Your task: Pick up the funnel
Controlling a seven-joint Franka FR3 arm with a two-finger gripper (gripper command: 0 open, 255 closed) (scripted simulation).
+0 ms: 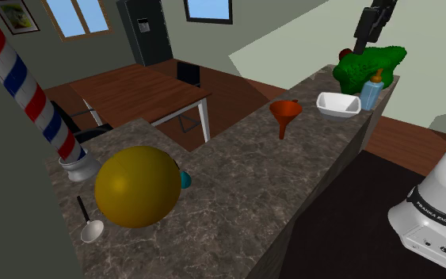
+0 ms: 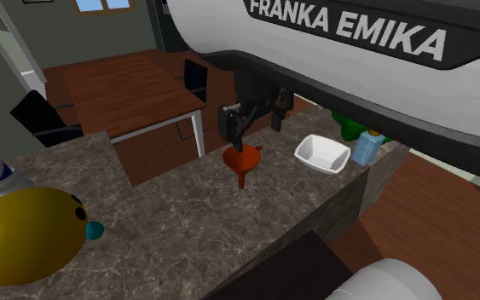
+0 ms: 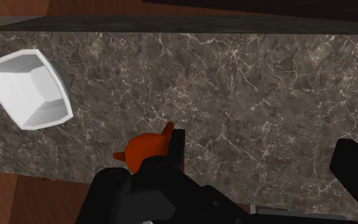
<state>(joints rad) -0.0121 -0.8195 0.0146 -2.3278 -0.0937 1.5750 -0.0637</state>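
- Kitchen-and-dining room render; a long bench (image 1: 237, 190) topped in dark, white-veined stone runs through it.
- Funnel (image 1: 285, 115), orange-red: on the bench top, close to the long edge that faces the dining area. Both exterior views show its wide mouth uppermost and its spout lower. It stands upright.
- Gripper (image 2: 253, 119), all black: hangs in the air above the funnel, fingers spread wide, pinching nothing. In the wrist view one finger (image 3: 176, 149) sits just beside the funnel, which lies outside the gap, partly hidden by the hand.
- Dish (image 1: 338, 104), white, squarish: on the bench near the funnel, apart from it, on the funnel's right in the shoulder view.
- Pump bottle (image 1: 371, 89), blue: past the dish from the funnel, just beside the dish.
- Bushy plant (image 1: 367, 63), green: further from the funnel than the bottle, at the bench end.
- Ball (image 1: 138, 186), large, yellow: well apart from the funnel, toward the opposite end of the bench.
- Small teal item (image 1: 184, 179): against the ball, on its funnel side; its kind is not clear.
- Spoon (image 1: 89, 222), dark handle, pale bowl: beyond the ball from the funnel.
- Striped pole (image 1: 23, 79), red, white and blue: farthest from the funnel, tilted, at the bench's far corner.
- Wooden table (image 1: 142, 91), white legs: on the floor across the bench edge from the funnel.
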